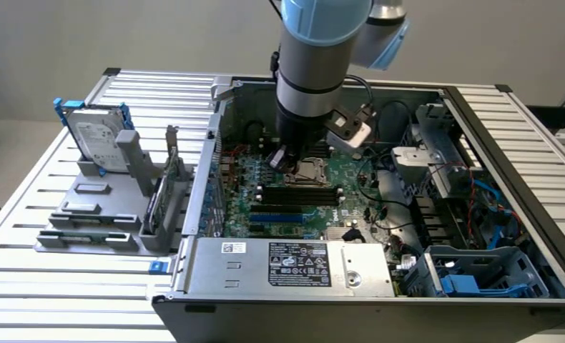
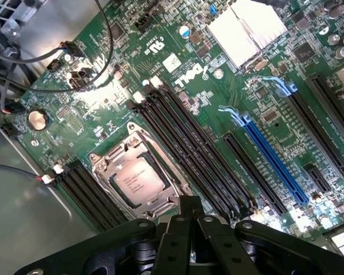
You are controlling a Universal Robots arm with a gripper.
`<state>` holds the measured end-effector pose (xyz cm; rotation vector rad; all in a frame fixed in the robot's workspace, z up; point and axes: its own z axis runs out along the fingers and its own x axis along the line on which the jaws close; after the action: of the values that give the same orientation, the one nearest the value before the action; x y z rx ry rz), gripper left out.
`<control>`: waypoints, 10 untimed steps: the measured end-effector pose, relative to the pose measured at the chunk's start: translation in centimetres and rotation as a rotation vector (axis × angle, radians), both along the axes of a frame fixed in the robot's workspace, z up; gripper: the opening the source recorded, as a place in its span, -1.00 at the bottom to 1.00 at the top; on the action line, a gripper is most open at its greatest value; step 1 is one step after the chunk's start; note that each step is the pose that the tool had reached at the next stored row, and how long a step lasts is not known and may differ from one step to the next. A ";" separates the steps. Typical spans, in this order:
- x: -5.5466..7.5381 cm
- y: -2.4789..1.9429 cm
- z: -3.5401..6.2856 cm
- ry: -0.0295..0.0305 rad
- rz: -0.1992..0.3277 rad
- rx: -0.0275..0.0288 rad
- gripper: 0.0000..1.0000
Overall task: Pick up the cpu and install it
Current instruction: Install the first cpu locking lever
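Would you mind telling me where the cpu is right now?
The cpu sits inside the metal-framed socket on the green motherboard, between the black memory slots; in the exterior view it lies mid-case, just under the gripper.

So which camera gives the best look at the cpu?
The wrist view: the cpu lies flat in the metal-framed socket, its silver top plain. In the exterior view it is a small pale square beside the arm, too small for detail.

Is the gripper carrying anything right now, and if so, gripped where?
Nothing is held. The gripper is shut and empty above the motherboard; the cpu sits in its socket.
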<state>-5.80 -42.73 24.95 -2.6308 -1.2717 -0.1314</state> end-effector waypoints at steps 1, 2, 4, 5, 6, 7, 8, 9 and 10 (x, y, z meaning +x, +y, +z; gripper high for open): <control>-0.1 0.00 -0.03 0.0005 0.000 0.0000 -0.79; -0.3 0.00 -0.05 0.0011 0.000 -0.0002 -0.79; -0.5 0.00 -0.11 0.0021 0.000 -0.0001 -0.79; -0.5 0.01 -0.13 0.0024 0.000 -0.0002 -0.79; -0.6 0.03 -0.16 0.0024 0.000 -0.0002 -0.79; -0.7 0.05 -0.19 0.0024 0.000 -0.0002 -0.79; -0.7 0.09 -0.24 0.0024 0.000 -0.0001 -0.79; -0.8 0.13 -0.29 0.0023 0.000 0.0002 -0.79; -0.9 0.17 -0.33 0.0023 0.000 0.0005 -0.79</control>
<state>-6.65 -42.56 24.62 -2.6298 -1.2707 -0.1286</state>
